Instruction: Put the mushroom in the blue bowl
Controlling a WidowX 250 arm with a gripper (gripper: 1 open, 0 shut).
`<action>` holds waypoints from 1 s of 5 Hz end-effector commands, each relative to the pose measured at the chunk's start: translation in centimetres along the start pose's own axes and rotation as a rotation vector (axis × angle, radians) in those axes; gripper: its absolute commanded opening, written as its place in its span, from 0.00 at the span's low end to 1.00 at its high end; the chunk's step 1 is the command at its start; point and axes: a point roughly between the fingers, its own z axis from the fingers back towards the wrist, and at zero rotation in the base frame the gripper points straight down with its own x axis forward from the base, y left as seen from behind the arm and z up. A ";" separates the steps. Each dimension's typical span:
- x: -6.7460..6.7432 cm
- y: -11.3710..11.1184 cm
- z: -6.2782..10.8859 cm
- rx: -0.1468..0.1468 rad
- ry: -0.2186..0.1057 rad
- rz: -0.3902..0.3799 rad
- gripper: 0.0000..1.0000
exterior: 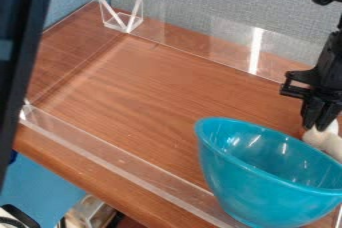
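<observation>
The blue bowl (pixel 267 167) stands at the front right of the wooden table, deep and glossy, with nothing visible inside. Just behind its far right rim is the mushroom (pixel 321 132), a small cream-white lump partly cut off from view by the bowl's rim. My black gripper (pixel 318 120) comes straight down on it at the right edge of the view, shut on the mushroom's top. The lower part of the mushroom is hidden behind the bowl.
A low clear acrylic wall (pixel 201 47) runs around the wooden table (pixel 147 92). A clear folded stand (pixel 123 16) sits at the back left corner. A dark post (pixel 24 62) crosses the left foreground.
</observation>
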 end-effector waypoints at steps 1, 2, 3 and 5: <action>0.5 0.0 4.7 -0.056 -0.074 0.008 0.00; 0.7 0.4 5.7 -0.048 -0.070 0.019 0.00; -0.1 1.0 4.7 -0.041 -0.060 0.028 0.00; -2.0 2.0 10.0 -0.060 -0.119 0.173 0.00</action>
